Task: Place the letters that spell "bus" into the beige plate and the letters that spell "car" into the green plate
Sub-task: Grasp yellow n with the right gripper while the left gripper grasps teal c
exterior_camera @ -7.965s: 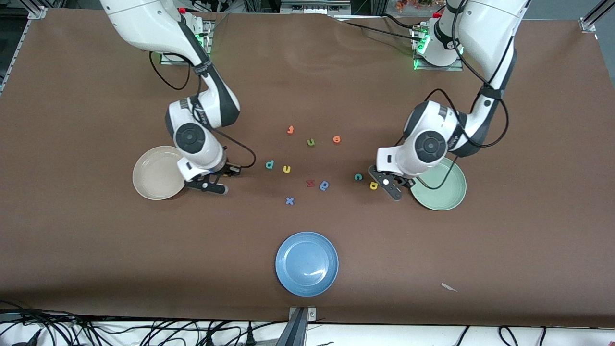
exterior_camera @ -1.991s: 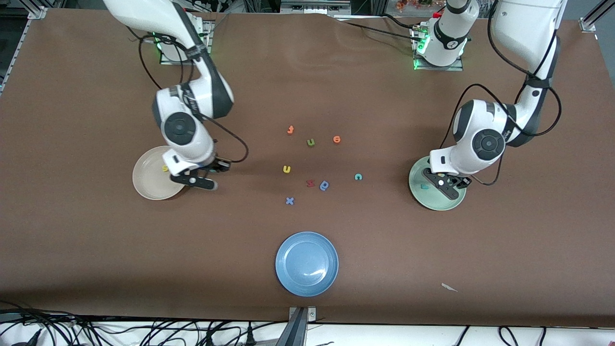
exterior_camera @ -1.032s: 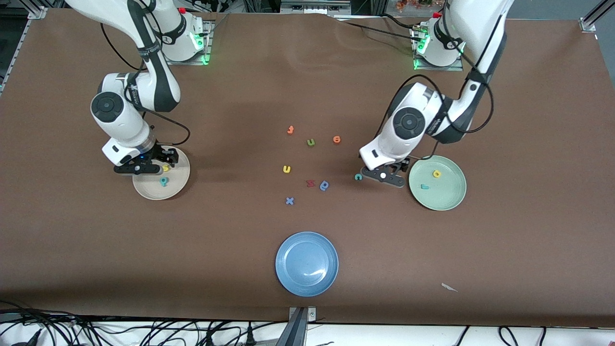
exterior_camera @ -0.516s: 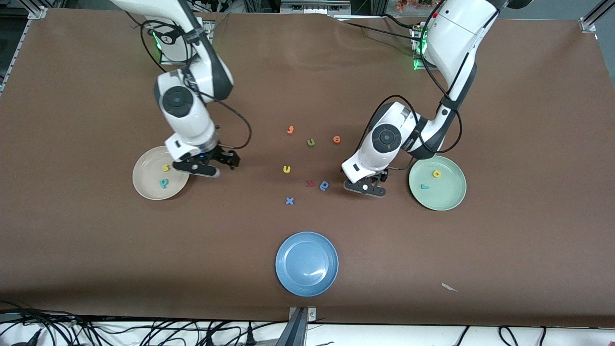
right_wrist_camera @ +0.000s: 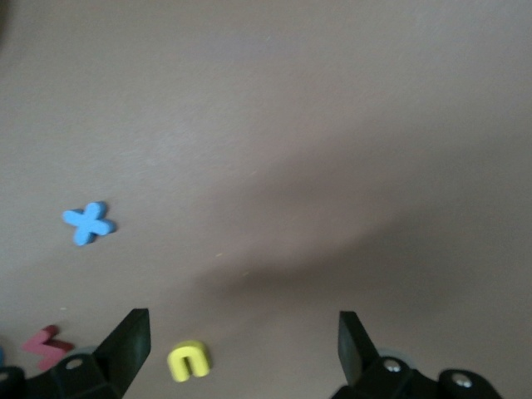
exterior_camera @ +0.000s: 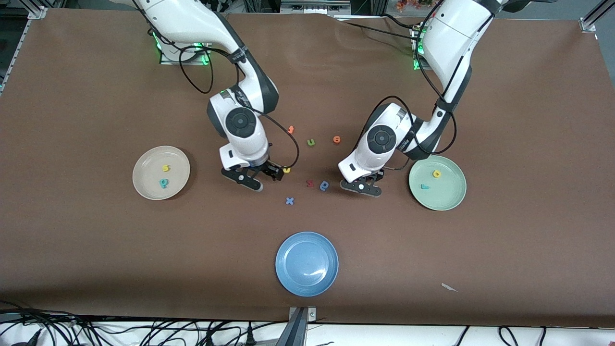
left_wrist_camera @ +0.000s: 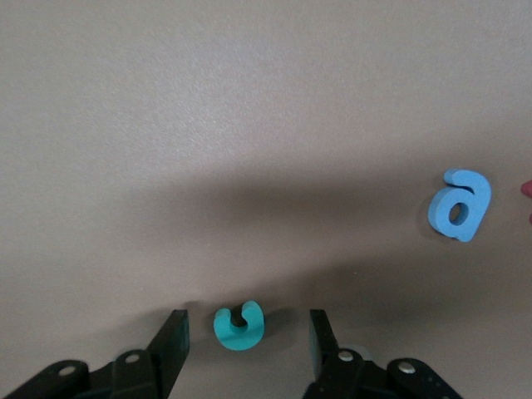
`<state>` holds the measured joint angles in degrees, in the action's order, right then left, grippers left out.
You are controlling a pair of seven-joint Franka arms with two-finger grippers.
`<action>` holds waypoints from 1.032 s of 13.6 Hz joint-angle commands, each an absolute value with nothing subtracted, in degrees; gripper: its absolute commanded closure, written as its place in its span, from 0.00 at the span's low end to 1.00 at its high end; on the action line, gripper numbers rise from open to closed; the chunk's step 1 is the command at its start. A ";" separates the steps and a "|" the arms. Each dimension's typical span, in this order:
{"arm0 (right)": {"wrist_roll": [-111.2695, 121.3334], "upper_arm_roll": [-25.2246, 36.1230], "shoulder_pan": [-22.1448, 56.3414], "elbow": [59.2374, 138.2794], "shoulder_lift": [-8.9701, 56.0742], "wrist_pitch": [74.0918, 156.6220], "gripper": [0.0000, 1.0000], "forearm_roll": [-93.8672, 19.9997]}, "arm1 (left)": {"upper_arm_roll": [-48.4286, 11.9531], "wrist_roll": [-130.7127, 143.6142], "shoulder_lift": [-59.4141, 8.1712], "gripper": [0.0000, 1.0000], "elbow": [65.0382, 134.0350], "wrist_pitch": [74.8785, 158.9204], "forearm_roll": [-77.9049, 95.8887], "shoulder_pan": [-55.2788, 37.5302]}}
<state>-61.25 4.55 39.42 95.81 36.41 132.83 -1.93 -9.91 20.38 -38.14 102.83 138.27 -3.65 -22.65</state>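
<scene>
1. The table (exterior_camera: pixel 96 250) was plain brown.
2. The beige plate (exterior_camera: pixel 145 187) held a yellow "s" (exterior_camera: pixel 166 168) and a teal "b" (exterior_camera: pixel 164 182).
3. The green plate (exterior_camera: pixel 449 199) held a yellow "a" (exterior_camera: pixel 436 174) and a teal "r" (exterior_camera: pixel 424 186).
4. The "c" (left_wrist_camera: pixel 238 326) was teal, the "u" (right_wrist_camera: pixel 189 362) yellow.
5. The third plate (exterior_camera: pixel 293 278) was blue.
6. The cross (exterior_camera: pixel 289 201) was blue.

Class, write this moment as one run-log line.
left gripper: open around teal c | right gripper: open beside yellow u | beige plate: s, b | green plate: a, r
</scene>
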 commanded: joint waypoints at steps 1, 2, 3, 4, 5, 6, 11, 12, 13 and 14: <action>-66.61 3.96 41.47 90.10 41.47 130.87 0.00 -2.11 | -9.67 21.62 -39.02 0.36 102.22 137.90 -8.07 -23.12; -67.75 3.96 42.18 89.57 42.62 130.96 0.00 -1.94 | -9.67 21.53 -39.02 0.45 102.39 137.90 -8.26 -23.03; -67.94 3.96 42.19 88.26 43.76 130.96 0.00 -2.11 | -9.67 21.62 -39.11 0.58 102.39 137.90 -8.26 -23.03; -67.94 3.96 42.45 87.55 44.55 130.96 0.00 -2.11 | -9.67 21.71 -39.02 0.76 102.39 137.81 -8.26 -23.03; -67.59 3.96 42.97 87.54 44.65 130.96 0.00 -2.02 | -9.75 21.71 -39.02 0.87 102.39 137.64 -8.26 -23.03; -67.50 3.96 43.07 87.54 44.65 130.96 0.00 -2.02 | -9.76 21.80 -38.94 0.87 102.39 137.55 -8.26 -23.03; -67.59 3.87 43.59 87.80 45.35 131.57 0.08 -2.20 | -9.76 20.83 -34.46 0.87 101.95 131.24 -8.35 -21.10; -67.67 3.78 43.59 87.89 45.61 131.92 0.12 -2.20 | -9.58 18.57 -33.41 0.87 101.95 129.65 -8.35 -20.57; -67.76 3.34 43.51 87.98 45.88 132.79 0.14 -2.28 | -9.32 15.06 -32.44 0.87 101.95 127.90 -8.26 -19.61; -68.02 3.17 43.59 88.07 45.97 133.24 0.18 -2.46 | -9.06 11.72 -31.39 0.87 101.95 126.05 -8.26 -18.56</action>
